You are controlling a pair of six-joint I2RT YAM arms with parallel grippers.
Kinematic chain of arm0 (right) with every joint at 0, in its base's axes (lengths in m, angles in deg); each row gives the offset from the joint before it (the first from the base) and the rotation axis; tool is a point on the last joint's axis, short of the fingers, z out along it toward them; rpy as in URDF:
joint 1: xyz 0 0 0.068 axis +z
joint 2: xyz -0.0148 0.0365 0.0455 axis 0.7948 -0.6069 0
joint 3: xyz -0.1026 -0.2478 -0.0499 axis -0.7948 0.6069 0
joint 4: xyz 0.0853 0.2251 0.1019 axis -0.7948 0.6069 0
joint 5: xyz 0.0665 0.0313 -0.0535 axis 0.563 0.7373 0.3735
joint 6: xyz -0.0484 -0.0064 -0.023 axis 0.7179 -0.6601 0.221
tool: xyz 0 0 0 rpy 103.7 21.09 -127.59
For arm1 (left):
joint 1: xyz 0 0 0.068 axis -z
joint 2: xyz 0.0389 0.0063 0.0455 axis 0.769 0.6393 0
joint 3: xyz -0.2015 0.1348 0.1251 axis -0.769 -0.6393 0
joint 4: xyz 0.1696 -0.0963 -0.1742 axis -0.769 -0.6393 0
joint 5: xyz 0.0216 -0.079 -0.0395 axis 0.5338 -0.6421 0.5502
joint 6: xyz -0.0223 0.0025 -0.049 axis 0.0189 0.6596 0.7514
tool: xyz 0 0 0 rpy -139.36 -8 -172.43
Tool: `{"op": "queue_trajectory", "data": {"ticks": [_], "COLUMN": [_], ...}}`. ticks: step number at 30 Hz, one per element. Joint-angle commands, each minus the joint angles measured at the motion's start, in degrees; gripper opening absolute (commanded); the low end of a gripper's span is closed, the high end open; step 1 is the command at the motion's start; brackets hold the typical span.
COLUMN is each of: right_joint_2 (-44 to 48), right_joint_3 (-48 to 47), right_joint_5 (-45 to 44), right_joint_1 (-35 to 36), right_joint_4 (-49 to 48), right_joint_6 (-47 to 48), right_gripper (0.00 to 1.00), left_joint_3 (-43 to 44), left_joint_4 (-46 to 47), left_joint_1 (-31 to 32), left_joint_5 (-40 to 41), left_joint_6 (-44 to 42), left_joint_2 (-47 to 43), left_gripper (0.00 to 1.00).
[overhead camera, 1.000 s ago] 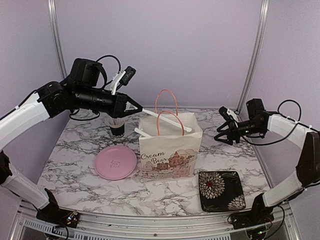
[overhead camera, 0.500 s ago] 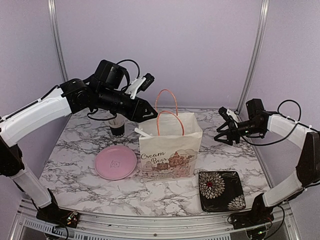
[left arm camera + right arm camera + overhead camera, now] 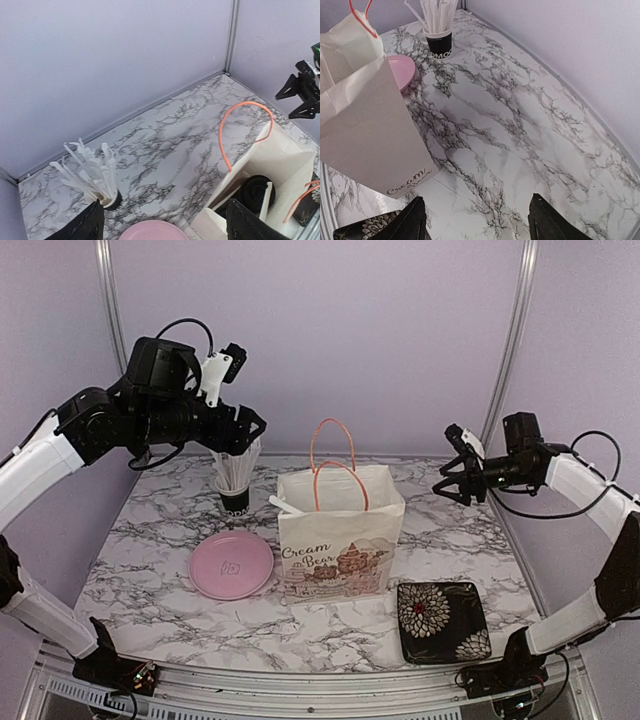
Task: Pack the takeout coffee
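Note:
One takeout coffee shows only as a round black lid [image 3: 257,190] down inside the white paper bag [image 3: 340,535], with a white stick [image 3: 266,196] leaning beside it. The bag [image 3: 280,160] stands upright at the table's middle, its orange handles up. My left gripper [image 3: 248,433] hangs open and empty in the air above the black cup of white sticks [image 3: 235,485], left of the bag. In its own view the left gripper [image 3: 165,210] has nothing between its fingers. My right gripper [image 3: 448,480] hovers open and empty to the right of the bag; it [image 3: 477,200] looks down on bare marble.
A pink plate [image 3: 232,565] lies in front of the stick cup [image 3: 97,180]. A black floral dish [image 3: 442,622] sits at the near right, close to the bag's corner. The bag [image 3: 365,125] stands just left of the right gripper. Walls close the back and sides.
The left gripper carried a white stick over the bag, opened, and pulled back left and up, empty. The right gripper rose a little and opened slightly wider.

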Motion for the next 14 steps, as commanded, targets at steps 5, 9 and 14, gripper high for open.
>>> {"op": "queue_trajectory", "data": {"ticks": [5,9,14], "right_joint_2": [5.0,7.2,13.4], "right_joint_3": [-14.0,-16.5,-11.9], "right_joint_5": [-15.8,-19.7,-25.6], "right_joint_1": [-1.1,-1.1,-1.1], "right_joint_4": [-4.7,-9.3,-19.2], "right_joint_6": [-15.9,-24.2,-31.9], "right_gripper": [0.98,0.99,0.99], "left_joint_3": [-2.1,-5.0,-9.9], "left_joint_4": [-0.7,0.6,3.2], "left_joint_1": [-5.4,-11.5,-14.9], "left_joint_5": [18.1,20.4,24.9], "left_joint_6": [-5.2,-2.1,4.4], "left_joint_2": [-4.9,-6.6,-9.7], "left_gripper": [0.9,0.99,0.99]}}
